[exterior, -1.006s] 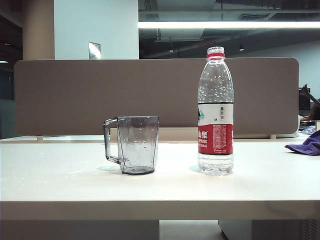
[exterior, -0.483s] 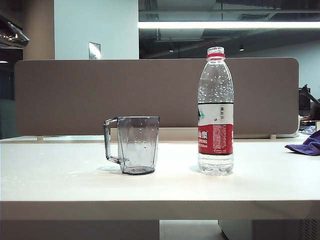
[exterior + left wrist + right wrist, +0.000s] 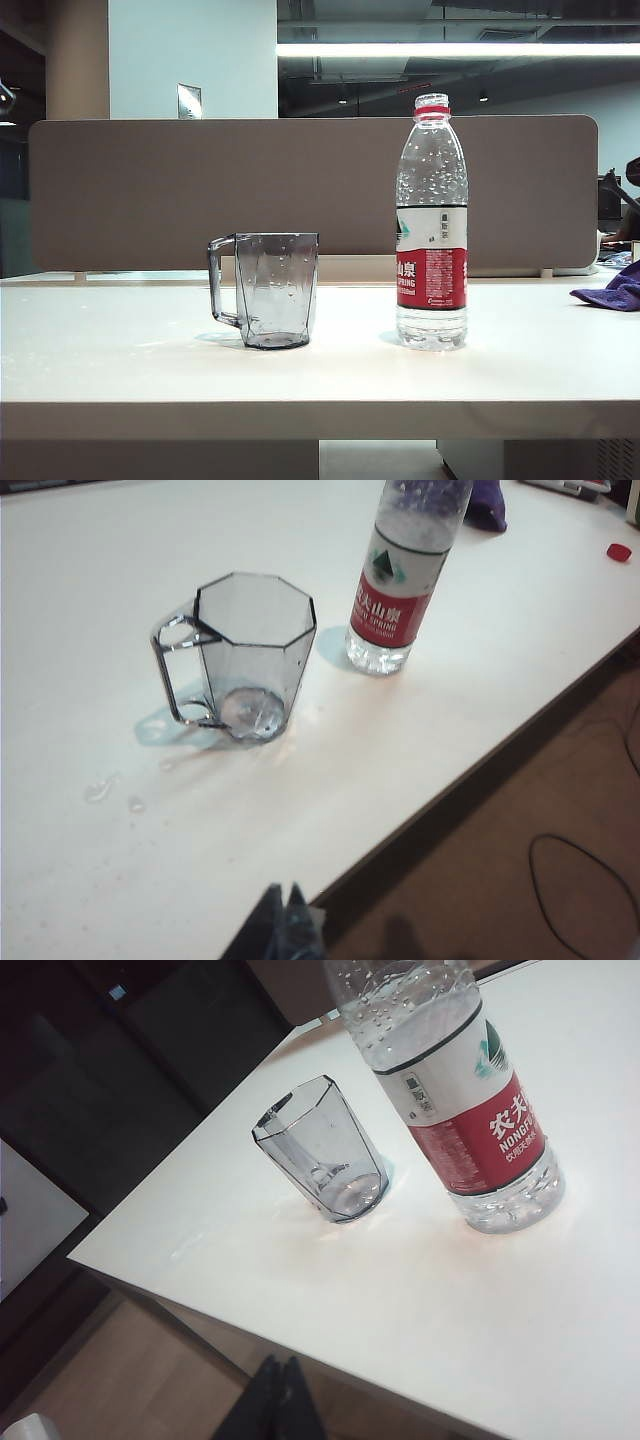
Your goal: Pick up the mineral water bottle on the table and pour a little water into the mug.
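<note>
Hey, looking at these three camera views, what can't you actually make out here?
- Both arms: only slivers at the edges of the exterior view.
- Left gripper, right gripper: shut tips only, frame edge cuts the rest.
- Bottle: top cut off in both wrist views.
- Mug: handle hidden behind its body in the right wrist view.

An open-plan office: a grey-brown partition screen backs the white desk, with exposed ceiling ducts and a strip light at upper right.
</note>
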Tool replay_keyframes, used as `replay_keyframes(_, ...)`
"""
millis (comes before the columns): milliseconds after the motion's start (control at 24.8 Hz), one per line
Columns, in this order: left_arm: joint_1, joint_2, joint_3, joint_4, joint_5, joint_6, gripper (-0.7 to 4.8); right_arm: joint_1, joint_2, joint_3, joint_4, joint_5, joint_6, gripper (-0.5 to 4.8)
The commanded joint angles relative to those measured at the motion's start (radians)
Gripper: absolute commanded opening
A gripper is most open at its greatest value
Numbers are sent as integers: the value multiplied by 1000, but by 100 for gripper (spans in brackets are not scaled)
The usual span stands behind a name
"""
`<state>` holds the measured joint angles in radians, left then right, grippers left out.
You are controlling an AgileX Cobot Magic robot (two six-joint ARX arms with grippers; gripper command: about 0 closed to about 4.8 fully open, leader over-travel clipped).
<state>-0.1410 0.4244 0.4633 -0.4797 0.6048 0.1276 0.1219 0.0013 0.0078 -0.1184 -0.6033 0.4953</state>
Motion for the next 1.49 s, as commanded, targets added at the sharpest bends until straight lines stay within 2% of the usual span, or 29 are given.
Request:
replay_keyframes(40, 0, -39, 3, 6, -4, -8, -5, 2, -1, -7, 6, 38, -92, 98)
replay_keyframes(80, 0, -47, 3, 6, -8, -8, -5, 3, -1, -7, 8, 79, -130, 103)
replay_keyframes(121, 0, -62, 3, -3, -26, -8, -5, 3, -1, -5, 13, 162, -176, 114)
replay_keyframes(241, 0, -73, 3, -14, -36, -8, -5, 3, -1, 41, 22, 285, -190, 118)
replay_keyframes(362, 0, -73, 3, -13, -33, -8, -5, 3, -1, 131, 9, 287, -205, 117)
replay_keyframes(523, 0, -73, 3, -13, -33, -8, -5, 3, 37, 344, -126, 349, -412, 117)
replay_keyframes(563, 0, -73, 3, -13, -33, -8, -5, 2, 99, 414, -214, 375, -510, 117)
replay_keyframes(644, 0, -73, 3, -13, -33, -8, -5, 3, 221, 483, -309, 402, -599, 118)
replay_keyframes(724, 0, -73, 3, -13, -33, -8, -5, 3, 394, 529, -319, 408, -638, 133)
replay_keyframes(845, 0, -73, 3, -13, -33, -8, -5, 3, 558, 505, -168, 432, -638, 150)
replay_keyframes(966, 0, -72, 3, -13, -33, -8, -5, 11, 720, 380, 127, 445, -638, 182)
replay_keyframes(1087, 0, -72, 3, -13, -34, -8, -5, 45, 859, 278, 322, 445, -590, 186)
replay_keyframes(1167, 0, -72, 3, -13, -33, -8, -5, 90, 936, 238, 454, 446, -505, 191)
replay_keyframes(1248, 0, -72, 3, -13, -33, -8, -5, 158, 1007, 204, 613, 459, -499, 199)
replay_keyframes(1288, 0, -72, 3, -13, -33, -8, -5, 198, 1049, 195, 700, 488, -499, 227)
replay_keyframes(1368, 0, -72, 3, -13, -33, -8, -5, 256, 1140, 191, 832, 547, -499, 241)
replay_keyframes(1489, 0, -72, 3, -13, -33, -8, -5, 287, 1270, 190, 981, 554, -490, 258)
